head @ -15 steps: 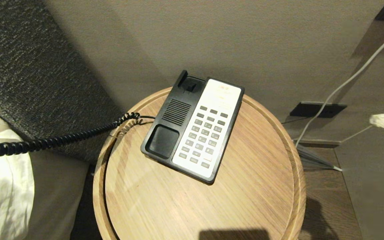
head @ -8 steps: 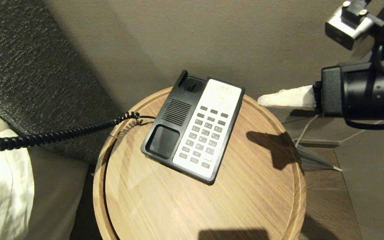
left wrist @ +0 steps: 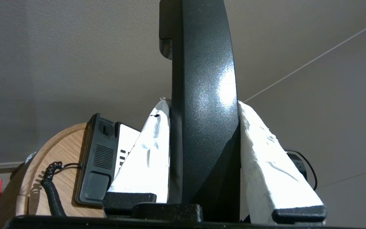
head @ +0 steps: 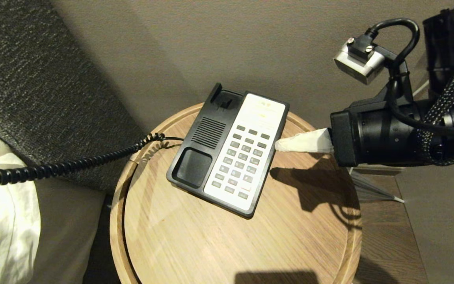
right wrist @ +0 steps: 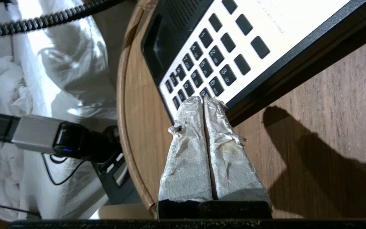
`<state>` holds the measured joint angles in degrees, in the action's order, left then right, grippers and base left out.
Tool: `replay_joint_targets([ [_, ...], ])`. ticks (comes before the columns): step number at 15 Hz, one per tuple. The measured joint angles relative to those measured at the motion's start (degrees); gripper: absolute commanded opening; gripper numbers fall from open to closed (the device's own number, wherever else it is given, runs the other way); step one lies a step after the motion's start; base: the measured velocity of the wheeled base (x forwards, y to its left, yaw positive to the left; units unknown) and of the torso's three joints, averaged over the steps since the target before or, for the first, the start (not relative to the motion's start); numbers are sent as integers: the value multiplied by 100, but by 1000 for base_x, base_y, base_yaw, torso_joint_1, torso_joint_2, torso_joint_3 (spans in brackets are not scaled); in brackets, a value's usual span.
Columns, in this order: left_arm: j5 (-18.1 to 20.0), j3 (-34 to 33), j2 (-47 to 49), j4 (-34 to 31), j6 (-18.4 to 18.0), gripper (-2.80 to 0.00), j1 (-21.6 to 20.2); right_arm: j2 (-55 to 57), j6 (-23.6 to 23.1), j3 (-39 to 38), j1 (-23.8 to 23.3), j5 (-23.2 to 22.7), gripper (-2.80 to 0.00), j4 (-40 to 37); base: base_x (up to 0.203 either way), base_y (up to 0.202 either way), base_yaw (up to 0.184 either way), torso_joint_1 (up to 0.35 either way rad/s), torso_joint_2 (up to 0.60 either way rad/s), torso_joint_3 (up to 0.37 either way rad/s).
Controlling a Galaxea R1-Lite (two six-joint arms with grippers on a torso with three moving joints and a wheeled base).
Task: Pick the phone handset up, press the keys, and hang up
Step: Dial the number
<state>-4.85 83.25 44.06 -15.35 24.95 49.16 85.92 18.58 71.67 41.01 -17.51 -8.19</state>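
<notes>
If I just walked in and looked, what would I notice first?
Probably the black-and-white desk phone on the round wooden table, with its cradle empty. From the right, the right gripper, its white-wrapped fingers pressed together, points at the grey keys from beside the phone's edge. Off to the left, the left gripper holds the shiny black phone handset upright, its coiled cord stretching back to the phone.

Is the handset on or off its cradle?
Off: the phone base cradle is empty, and the left gripper clamps the handset.
</notes>
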Motion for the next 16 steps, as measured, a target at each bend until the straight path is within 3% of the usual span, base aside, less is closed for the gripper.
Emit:
replay_joint_targets([
  [3, -2, -45, -35, -2, -4, -280, 0, 236, -30, 40, 26, 452, -280, 205, 0, 0, 0, 0, 0, 0],
  [16, -11, -61, -154, -2, 74, -280, -2, 686, -19, 284, 232, 578, -280, 313, 0, 0, 0, 0, 0, 0],
])
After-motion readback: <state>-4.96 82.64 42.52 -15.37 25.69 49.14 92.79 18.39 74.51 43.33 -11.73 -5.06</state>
